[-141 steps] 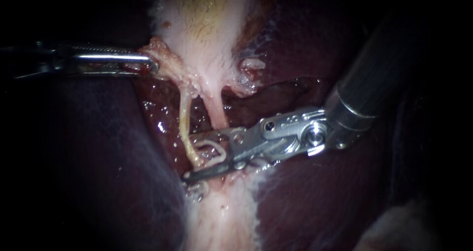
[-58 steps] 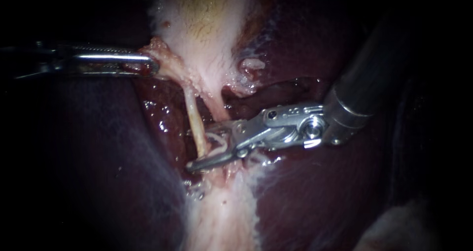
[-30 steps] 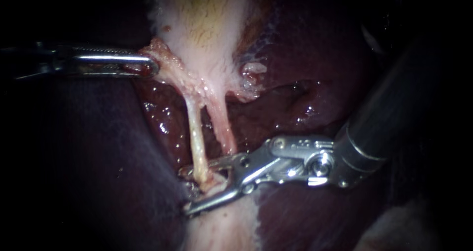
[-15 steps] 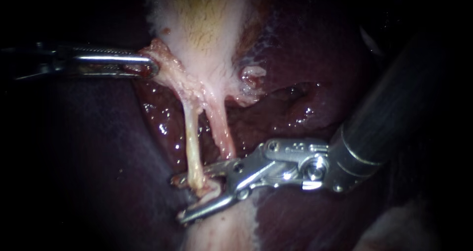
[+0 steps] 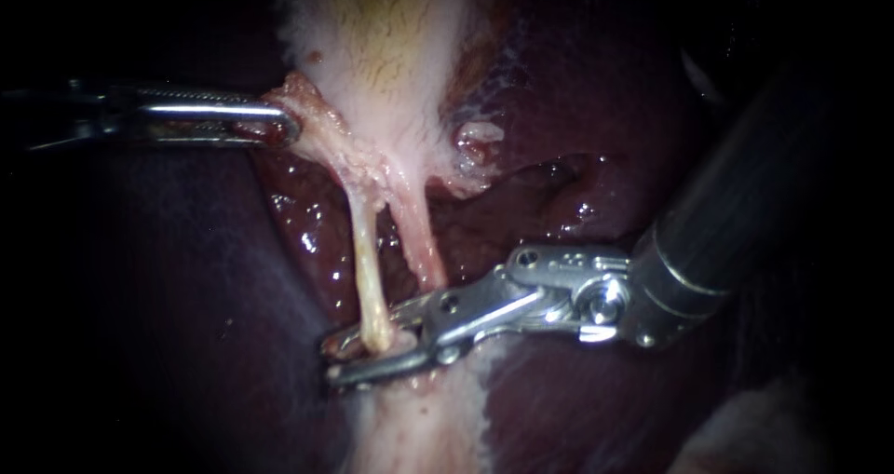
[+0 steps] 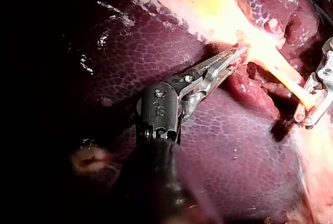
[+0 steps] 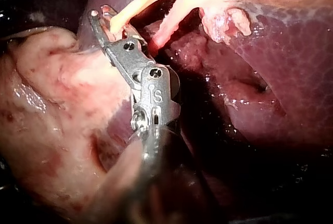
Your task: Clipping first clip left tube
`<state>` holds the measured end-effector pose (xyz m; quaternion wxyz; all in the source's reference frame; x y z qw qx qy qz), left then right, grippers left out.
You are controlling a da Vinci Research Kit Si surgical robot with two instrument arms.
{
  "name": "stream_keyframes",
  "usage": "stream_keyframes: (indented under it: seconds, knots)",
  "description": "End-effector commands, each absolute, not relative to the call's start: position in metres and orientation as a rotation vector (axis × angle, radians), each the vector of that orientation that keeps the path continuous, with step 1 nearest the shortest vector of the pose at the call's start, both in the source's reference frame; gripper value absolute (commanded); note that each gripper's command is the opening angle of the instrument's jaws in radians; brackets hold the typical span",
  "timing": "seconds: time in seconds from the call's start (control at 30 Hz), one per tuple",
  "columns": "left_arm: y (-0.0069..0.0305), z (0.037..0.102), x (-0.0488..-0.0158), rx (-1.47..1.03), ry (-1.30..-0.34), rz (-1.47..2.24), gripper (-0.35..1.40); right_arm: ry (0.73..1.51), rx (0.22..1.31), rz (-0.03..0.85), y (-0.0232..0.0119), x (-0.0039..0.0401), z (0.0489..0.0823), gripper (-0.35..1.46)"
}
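Observation:
Two tubes run down from the pale gallbladder (image 5: pixel 382 55): the yellowish left tube (image 5: pixel 366 264) and the pink right tube (image 5: pixel 421 250). My right instrument (image 5: pixel 331 360) comes in from the right, and its jaws stand close together, shut on the left tube's lower end. The right wrist view shows that tube (image 7: pixel 130 10) passing between the jaws of the right instrument (image 7: pixel 102 12). My left instrument (image 5: pixel 284 125) is shut on the tissue at the gallbladder's neck and holds it taut to the left; it also shows in the left wrist view (image 6: pixel 240 52). I cannot make out a clip.
Dark liver (image 5: pixel 168 325) lies on both sides of the tubes, with a wet raw bed (image 5: pixel 307 223) behind them. Pale fatty tissue (image 5: pixel 419 427) continues below the right instrument's jaws. A small ragged tag of tissue (image 5: pixel 477 139) sits right of the neck.
The right instrument slid down the left tube to its lower end, and its jaws, wide half a second ago, have narrowed onto it. The left instrument has held still.

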<state>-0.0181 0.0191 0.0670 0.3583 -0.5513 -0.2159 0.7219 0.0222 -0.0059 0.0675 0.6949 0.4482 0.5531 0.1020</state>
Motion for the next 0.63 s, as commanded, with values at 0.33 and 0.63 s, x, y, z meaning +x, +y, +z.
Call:
stream_keyframes:
  seconds: [0.33,0.63]
  knots:
    - [0.0191,0.0670,-0.0181,-1.423,-0.557,1.863,-0.35,1.166,0.995,0.225,-0.0061,0.0219,0.0670,-0.35]
    - [0.0192,0.0670,-0.0181,-1.423,-0.557,1.863,-0.35,1.158,1.000,0.234,-0.0061,0.0219,0.0670,-0.35]
